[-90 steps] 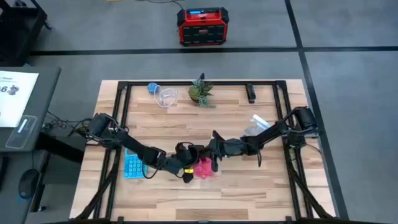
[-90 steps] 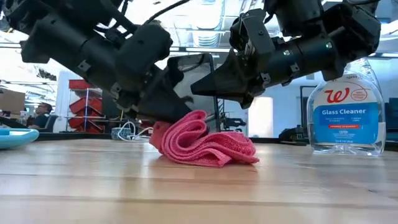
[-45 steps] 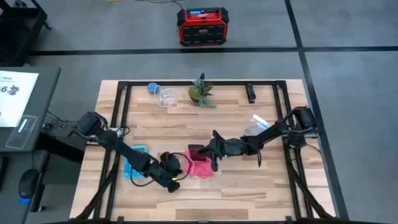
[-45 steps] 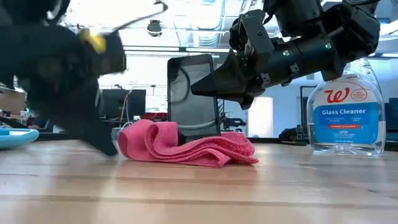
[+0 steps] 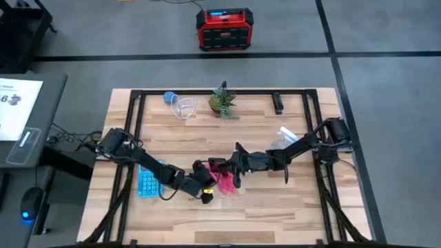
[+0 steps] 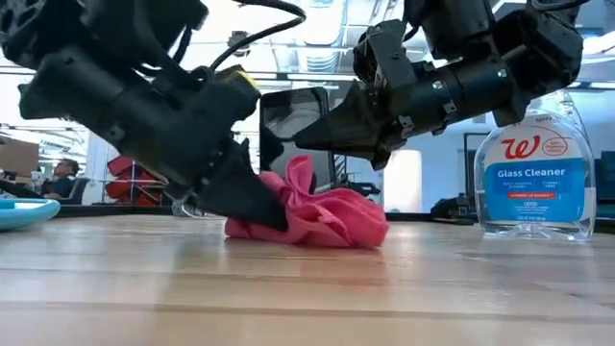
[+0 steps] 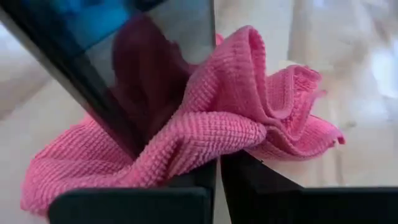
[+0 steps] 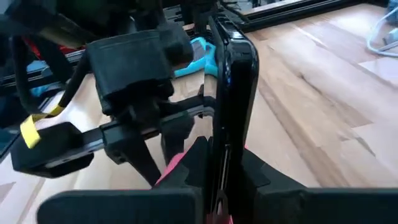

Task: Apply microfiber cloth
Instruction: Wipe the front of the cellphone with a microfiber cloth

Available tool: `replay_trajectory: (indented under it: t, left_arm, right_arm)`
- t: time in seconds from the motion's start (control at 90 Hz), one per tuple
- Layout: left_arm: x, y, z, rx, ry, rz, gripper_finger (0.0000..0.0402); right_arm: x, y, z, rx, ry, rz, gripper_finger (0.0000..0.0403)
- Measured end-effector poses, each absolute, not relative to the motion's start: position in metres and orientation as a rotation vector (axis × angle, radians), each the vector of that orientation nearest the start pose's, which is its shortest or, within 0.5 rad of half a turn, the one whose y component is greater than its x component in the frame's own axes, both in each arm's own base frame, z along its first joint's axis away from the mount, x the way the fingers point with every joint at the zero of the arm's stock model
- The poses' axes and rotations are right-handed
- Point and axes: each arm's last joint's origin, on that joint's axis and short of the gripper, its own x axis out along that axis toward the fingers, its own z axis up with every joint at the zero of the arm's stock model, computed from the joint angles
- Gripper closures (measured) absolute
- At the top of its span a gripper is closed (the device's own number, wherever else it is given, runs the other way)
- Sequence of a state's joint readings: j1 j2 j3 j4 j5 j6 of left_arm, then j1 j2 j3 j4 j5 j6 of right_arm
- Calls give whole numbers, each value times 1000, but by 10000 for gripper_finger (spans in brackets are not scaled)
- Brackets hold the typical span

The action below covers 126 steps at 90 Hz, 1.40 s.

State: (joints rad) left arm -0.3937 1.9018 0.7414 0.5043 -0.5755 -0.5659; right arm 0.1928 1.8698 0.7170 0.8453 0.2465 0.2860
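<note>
1. The microfiber cloth (image 6: 317, 211) is now being seen bunched into a tall crumpled mound, whereas a moment earlier it was being seen folded in a lower heap on the table (image 5: 275, 213).
2. The left gripper (image 6: 258, 200) is now being pressed into the cloth's left edge at table level; a moment ago it was being held clear of the cloth, farther toward the table's left front.
3. In the left wrist view, a fold of the cloth (image 7: 205, 134) is being pinched between the left fingers (image 7: 261, 186), which are being held narrow with only a slim gap showing.
4. The phone (image 6: 293, 120) is being held upright on its edge by the right gripper (image 5: 238, 166) — its fingers are being clamped on the phone's rim, and its position is being matched to both earlier frames.
5. The cloth is being kept against the foot of the phone's dark screen (image 7: 149, 68), near the table's middle (image 5: 224, 183).
6. The light wooden table is also being occupied by a glass cleaner bottle (image 6: 536, 163), a blue calculator (image 5: 146, 180) and a small plant (image 5: 222, 100).
7. Beyond the table, a grey floor is being shown with a red box (image 5: 224, 29) — and a bright room with a seated person (image 6: 63, 176) is being seen in the low view.
</note>
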Motion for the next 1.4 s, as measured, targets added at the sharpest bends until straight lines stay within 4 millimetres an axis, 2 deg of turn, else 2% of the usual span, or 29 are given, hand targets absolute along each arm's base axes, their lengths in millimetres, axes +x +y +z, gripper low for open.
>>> replay_trajectory:
  t: [0.133, 0.333, 0.6, 0.811, 1.033, 1.2, 1.4]
  left_arm:
    - [314, -110, 99, -208, 468, 367, 401]
    - [311, -118, 104, -188, 403, 415, 401]
    - [304, -112, 92, -193, 512, 494, 401]
    - [297, -116, 88, -233, 534, 532, 401]
    - [309, -118, 100, -256, 411, 451, 401]
    - [315, -106, 100, -262, 433, 430, 401]
    - [316, -105, 101, -260, 429, 414, 401]
  right_arm:
    - [338, 58, 127, 216, 290, -102, 387]
    - [338, 59, 127, 215, 291, -99, 387]
    - [338, 59, 127, 217, 292, -99, 387]
    - [338, 59, 127, 217, 293, -95, 387]
    - [338, 59, 127, 218, 293, -91, 387]
    - [338, 59, 127, 220, 289, -90, 387]
    - [338, 59, 128, 221, 285, -89, 387]
